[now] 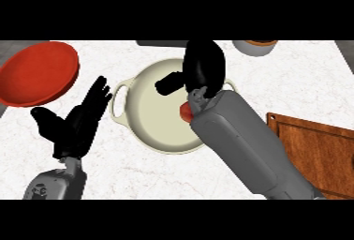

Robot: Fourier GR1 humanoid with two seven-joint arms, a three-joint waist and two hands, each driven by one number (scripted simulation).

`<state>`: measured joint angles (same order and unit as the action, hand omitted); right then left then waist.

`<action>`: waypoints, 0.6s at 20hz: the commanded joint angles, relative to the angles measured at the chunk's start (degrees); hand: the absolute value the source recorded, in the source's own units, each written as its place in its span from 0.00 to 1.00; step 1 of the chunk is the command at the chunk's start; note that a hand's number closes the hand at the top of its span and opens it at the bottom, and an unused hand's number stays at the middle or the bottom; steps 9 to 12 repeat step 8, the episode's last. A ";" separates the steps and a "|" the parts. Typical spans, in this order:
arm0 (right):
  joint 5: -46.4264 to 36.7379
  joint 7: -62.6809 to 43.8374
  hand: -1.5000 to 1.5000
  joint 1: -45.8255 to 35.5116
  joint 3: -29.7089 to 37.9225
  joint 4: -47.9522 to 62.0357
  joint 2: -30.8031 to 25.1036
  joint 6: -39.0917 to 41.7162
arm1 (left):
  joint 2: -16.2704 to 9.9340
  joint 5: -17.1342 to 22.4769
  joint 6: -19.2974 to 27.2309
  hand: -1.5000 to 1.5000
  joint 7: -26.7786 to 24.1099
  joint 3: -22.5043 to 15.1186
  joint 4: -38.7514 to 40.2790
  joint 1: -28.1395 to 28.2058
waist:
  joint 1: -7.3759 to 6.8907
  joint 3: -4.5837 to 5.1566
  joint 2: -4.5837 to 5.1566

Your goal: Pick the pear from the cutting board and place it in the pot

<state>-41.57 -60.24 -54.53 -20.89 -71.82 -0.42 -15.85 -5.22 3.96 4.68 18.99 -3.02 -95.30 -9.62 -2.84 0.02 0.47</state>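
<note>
The cream pot [159,126] with two side handles stands at the middle of the counter. My right hand [202,65] hovers over the pot's far rim, fingers stretched away from me and thumb sticking out to the left, holding nothing. A small red piece of the pear [184,111] shows inside the pot, right beside my right wrist; the forearm hides most of it. The wooden cutting board [314,145] lies at the right edge with nothing visible on it. My left hand [76,119] rests open left of the pot, fingers up.
A red plate [36,72] lies at the far left. A grey bowl [256,47] with something orange in it and a dark object [160,43] sit along the counter's far edge.
</note>
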 commanded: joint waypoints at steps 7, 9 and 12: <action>-9.03 1.52 0.00 -0.02 5.22 1.25 0.41 -25.63 | -0.31 -0.09 1.24 0.50 2.75 0.90 -3.05 -0.09 | 1.84 -0.04 -0.46; -9.98 2.02 0.00 3.10 6.60 -2.42 -0.09 -25.24 | 0.64 -1.28 1.00 0.50 -2.30 0.17 0.22 3.42 | 2.87 -0.02 -0.55; -9.98 2.02 0.00 3.10 6.60 -2.42 -0.09 -25.24 | 0.64 -1.28 1.00 0.50 -2.30 0.17 0.22 3.42 | 2.87 -0.02 -0.55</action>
